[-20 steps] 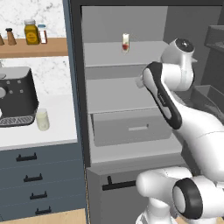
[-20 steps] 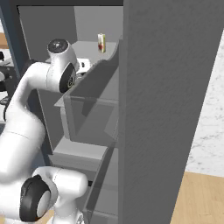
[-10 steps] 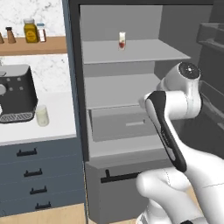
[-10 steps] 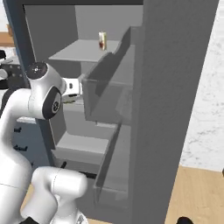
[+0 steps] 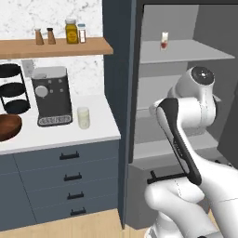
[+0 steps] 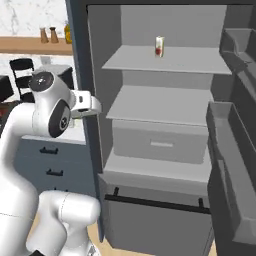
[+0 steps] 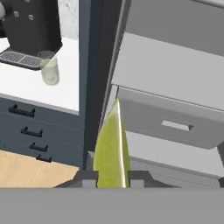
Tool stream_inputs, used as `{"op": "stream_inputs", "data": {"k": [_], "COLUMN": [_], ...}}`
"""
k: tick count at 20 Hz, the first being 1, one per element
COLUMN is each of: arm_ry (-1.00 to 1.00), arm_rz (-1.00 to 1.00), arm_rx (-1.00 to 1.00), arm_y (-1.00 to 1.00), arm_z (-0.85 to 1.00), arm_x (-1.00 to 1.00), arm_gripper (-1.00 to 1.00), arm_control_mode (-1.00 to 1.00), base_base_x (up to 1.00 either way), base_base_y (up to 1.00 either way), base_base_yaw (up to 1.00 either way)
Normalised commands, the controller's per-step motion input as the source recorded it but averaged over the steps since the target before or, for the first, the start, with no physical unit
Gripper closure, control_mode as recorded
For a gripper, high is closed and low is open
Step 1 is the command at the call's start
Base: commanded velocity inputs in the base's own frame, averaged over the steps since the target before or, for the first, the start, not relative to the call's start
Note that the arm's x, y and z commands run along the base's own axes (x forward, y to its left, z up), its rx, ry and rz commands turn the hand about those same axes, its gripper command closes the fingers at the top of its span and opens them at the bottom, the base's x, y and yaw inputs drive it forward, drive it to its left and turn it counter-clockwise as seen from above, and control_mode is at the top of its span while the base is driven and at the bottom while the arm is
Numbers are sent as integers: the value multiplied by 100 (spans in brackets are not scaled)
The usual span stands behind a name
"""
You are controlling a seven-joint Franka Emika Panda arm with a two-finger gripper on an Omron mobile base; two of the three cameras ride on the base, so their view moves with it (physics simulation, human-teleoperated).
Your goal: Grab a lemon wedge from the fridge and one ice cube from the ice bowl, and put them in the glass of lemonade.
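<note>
Yellow-green curved lemon wedge (image 7: 112,151): pinched in the claw (image 7: 112,177), before the open tall dark grey fridge (image 6: 165,107). Clear cylindrical glass of pale lemonade (image 5: 83,117): upright on the white bench (image 5: 60,135), beside the black coffee machine (image 5: 51,95). Dark brown wooden ice bowl (image 5: 8,126): on the bench, left of the coffee machine.

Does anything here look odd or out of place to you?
Only the fridge stands wide open, its pale shelves showing. The pincer holds the lemon wedge in front of it. No spills, nothing tipped or broken.

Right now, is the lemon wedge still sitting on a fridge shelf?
No, the lemon wedge stands up between the hand's fingertips, out in front of the fridge.
</note>
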Motion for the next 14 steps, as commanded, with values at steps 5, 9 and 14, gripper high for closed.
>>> {"op": "stream_inputs", "data": {"k": [5, 9, 14], "arm_ry": [0, 0, 0], "arm_rz": [0, 0, 0], "arm_rx": [0, 0, 0], "arm_y": [0, 0, 0], "arm_z": [0, 0, 0], "arm_x": [0, 0, 0], "arm_gripper": [100, 100, 100], "arm_control_mode": [100, 100, 100], "base_base_x": [0, 3, 45], "base_base_y": [100, 100, 73], "base_base_yaw": [-8, -11, -11]}}
